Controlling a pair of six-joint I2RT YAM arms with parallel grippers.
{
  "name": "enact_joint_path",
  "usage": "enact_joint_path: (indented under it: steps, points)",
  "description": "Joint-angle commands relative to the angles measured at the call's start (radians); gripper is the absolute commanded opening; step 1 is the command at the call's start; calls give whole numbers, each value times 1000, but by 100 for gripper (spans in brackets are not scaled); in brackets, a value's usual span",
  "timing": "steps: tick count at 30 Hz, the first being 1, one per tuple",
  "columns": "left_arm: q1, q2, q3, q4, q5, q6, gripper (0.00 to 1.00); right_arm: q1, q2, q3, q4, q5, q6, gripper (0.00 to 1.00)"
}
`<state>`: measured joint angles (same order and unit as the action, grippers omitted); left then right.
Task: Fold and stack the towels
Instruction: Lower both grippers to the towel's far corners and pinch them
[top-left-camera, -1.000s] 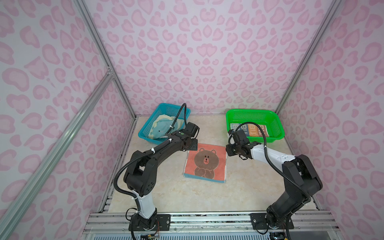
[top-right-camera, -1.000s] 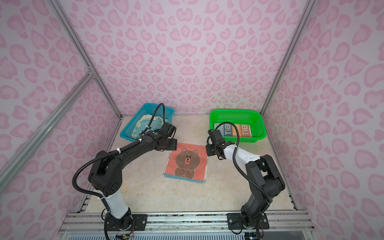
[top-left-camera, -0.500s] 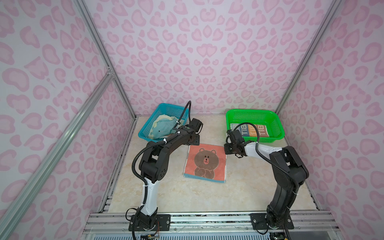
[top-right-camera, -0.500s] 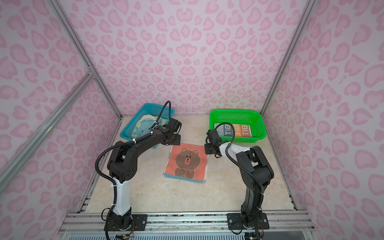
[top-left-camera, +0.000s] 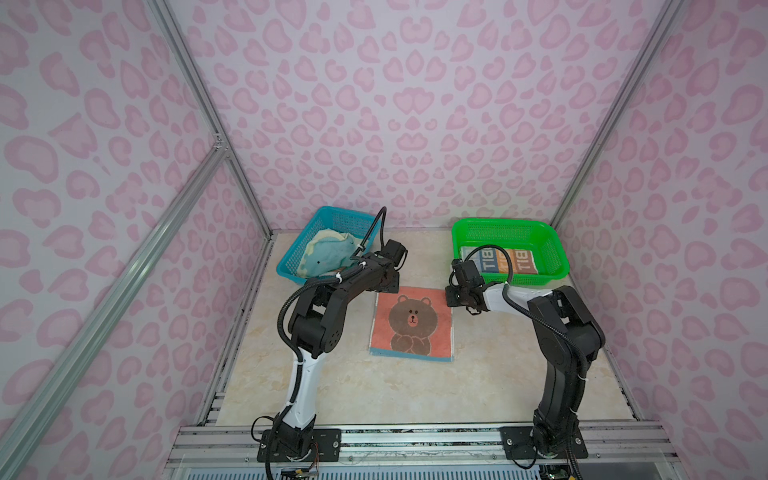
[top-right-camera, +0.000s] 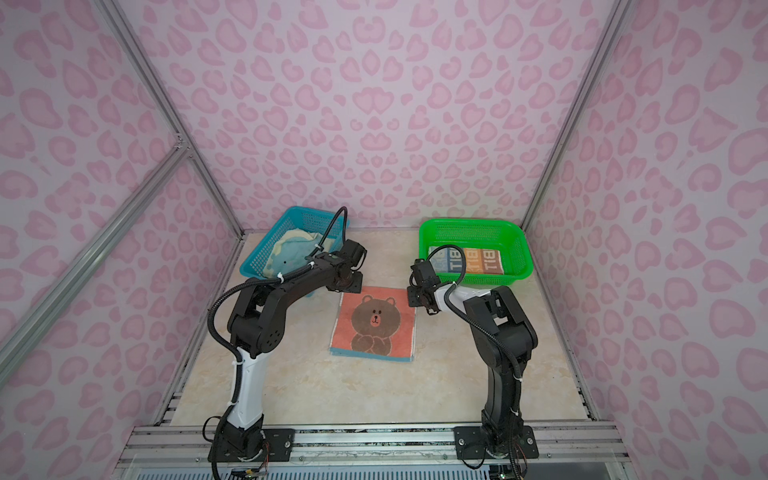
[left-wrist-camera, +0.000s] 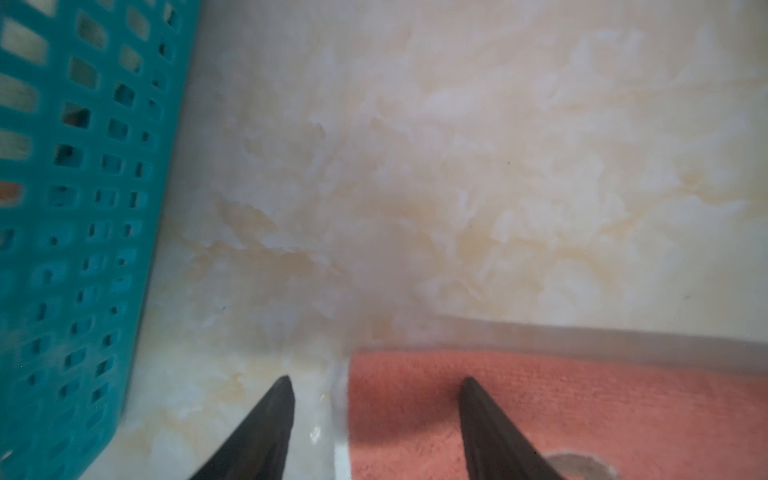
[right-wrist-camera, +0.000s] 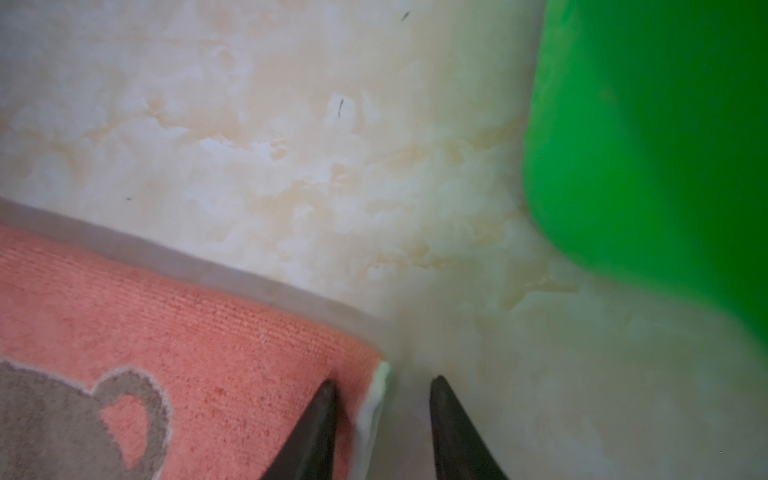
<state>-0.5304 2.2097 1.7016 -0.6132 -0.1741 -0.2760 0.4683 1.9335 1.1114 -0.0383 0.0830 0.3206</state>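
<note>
Blue basket (top-left-camera: 291, 264) and green basket (top-left-camera: 509, 226) flank open table (top-left-camera: 424, 257)

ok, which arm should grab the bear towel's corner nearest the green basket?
Right, likely: the right gripper straddles that corner of the bear towel, jaws open. The left gripper straddles the corner by the blue basket.

My marbled cream table (top-left-camera: 332, 386) carries three things directly: a coral bear towel (top-left-camera: 411, 328) spread mid-table, seemingly flat, a blue basket (top-left-camera: 291, 259) at far left, and a green basket (top-left-camera: 559, 253) at far right.

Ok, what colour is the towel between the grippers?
Coral towel with a brown bear, best in a top view.
</note>
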Motion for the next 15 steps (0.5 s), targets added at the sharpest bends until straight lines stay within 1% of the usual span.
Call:
enact_joint_path:
  steps: [1,6,8,10,13,15]
  points:
    - [0,32,18,-19,5,-13,62,1,12,-15,-22,13,7,37]
    - [1,64,18,-22,16,-15,53,0,30,1,-25,-5,0,36]
    - [1,71,18,-20,21,-16,51,2,35,0,-21,-8,-2,36]
    - [1,73,15,-25,13,-15,53,1,33,-6,-6,-9,-5,36]
    - [1,58,0,-23,-1,-15,59,1,16,-27,40,-18,-11,36]
    - [1,45,-14,-13,12,-7,60,2,10,-21,40,-20,-11,36]
